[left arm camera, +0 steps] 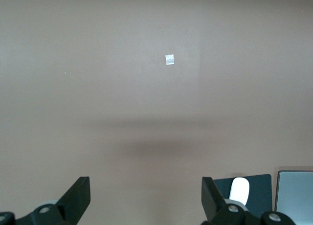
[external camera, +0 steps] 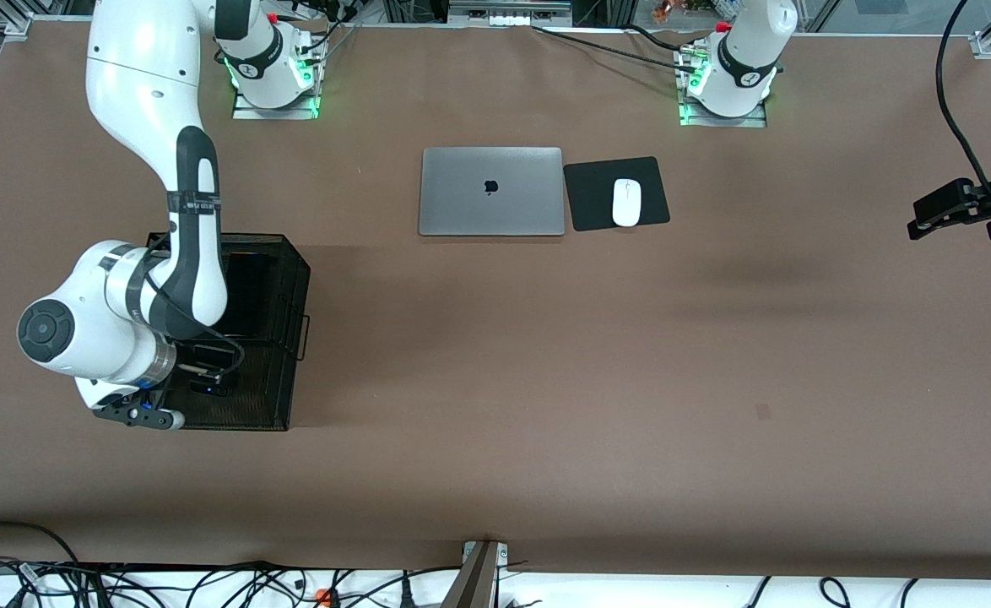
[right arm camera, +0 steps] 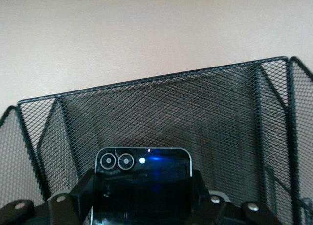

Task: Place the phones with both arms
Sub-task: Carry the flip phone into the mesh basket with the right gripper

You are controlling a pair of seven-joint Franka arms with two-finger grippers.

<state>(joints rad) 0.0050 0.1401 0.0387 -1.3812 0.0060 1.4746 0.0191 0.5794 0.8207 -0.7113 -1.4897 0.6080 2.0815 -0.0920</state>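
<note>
A small squarish black phone [right arm camera: 142,173] with two round lenses is gripped by its sides between the fingers of my right gripper [right arm camera: 142,195], which is shut on it. The phone is held low inside a black mesh basket [right arm camera: 171,102]. In the front view the right arm reaches down into this basket [external camera: 293,287] at its own end of the table, and the right gripper [external camera: 208,376] is mostly hidden by the wrist. My left gripper [external camera: 951,207] waits over bare table at the left arm's end. It is open, with nothing between its fingers [left arm camera: 80,193].
A closed grey laptop [external camera: 491,192] lies near the bases at the table's middle. Beside it a white mouse [external camera: 626,203] sits on a black pad [external camera: 592,181]. A small tape mark [external camera: 763,411] is on the brown table, nearer the front camera.
</note>
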